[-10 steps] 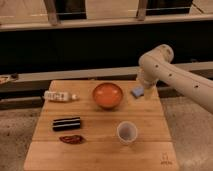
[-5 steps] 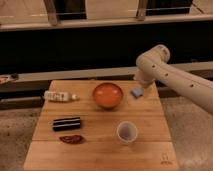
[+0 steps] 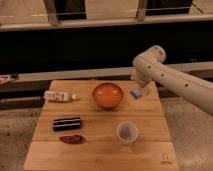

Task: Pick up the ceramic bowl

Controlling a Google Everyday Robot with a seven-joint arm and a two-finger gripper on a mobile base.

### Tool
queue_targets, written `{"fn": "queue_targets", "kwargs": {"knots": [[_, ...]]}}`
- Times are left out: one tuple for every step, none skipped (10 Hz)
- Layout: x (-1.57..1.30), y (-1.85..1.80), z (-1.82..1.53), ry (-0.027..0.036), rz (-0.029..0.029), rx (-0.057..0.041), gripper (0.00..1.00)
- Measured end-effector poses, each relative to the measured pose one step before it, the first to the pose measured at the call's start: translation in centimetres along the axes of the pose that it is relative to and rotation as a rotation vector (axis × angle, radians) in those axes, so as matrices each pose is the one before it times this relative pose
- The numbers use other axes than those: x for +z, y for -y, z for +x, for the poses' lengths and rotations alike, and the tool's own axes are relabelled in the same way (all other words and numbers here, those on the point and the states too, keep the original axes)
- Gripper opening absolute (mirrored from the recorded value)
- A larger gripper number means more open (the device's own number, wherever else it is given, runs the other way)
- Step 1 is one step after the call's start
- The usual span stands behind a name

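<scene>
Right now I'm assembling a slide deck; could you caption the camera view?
The gripper hangs over the back right corner of the wooden table, right of the orange bowl, apart from it.

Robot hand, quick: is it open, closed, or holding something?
Hand: cannot be told; it is right of the ceramic bowl, apart from it.

The ceramic bowl (image 3: 107, 95) is sitting upright on the wooden table (image 3: 100, 150), with its open mouth facing up. It is round, wide and shallow, a glossy orange-red, and its inner wall is catching a soft shine while the outer wall is showing darker. From the middle of the tabletop it is lying toward twelve o'clock, close to the far edge. The gripper (image 3: 141, 81) is hanging at about two o'clock from the bowl, near it but apart.
</scene>
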Motion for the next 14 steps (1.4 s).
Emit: {"fn": "queue_targets", "kwargs": {"knots": [[0.339,0.147,0.007,-0.0026,0.00473,-0.01215,0.8],[0.274,0.247,-0.133,-0.00248,0.00467,-0.01528,0.8],[0.346,0.263,-0.194,-0.00071,0.00671,-0.01593,0.8],[0.494,0.094,-0.023,-0.00145,0.0059,-0.01193,0.8],[0.363,0.061,0.023,-0.00111,0.00557,-0.00818,0.8],[0.306,-0.016,0.06,-0.00129,0.00271,-0.0071,0.8],[0.164,0.12,-0.066,0.0009,0.00326,-0.00784,0.8],[0.32,0.144,-0.091,0.00183,0.00352,-0.008,0.8],[0.386,0.236,-0.201,0.0026,0.00456,-0.00808,0.8],[0.418,0.222,-0.217,0.00255,0.00387,-0.00833,0.8],[0.511,0.136,-0.099,0.00187,0.005,-0.0082,0.8],[0.281,-0.072,0.041,0.00011,0.00119,-0.00219,0.8],[0.085,0.147,0.049,0.00159,0.00451,-0.00342,0.8],[0.319,0.238,-0.169,0.00429,0.00344,-0.00499,0.8]]}}
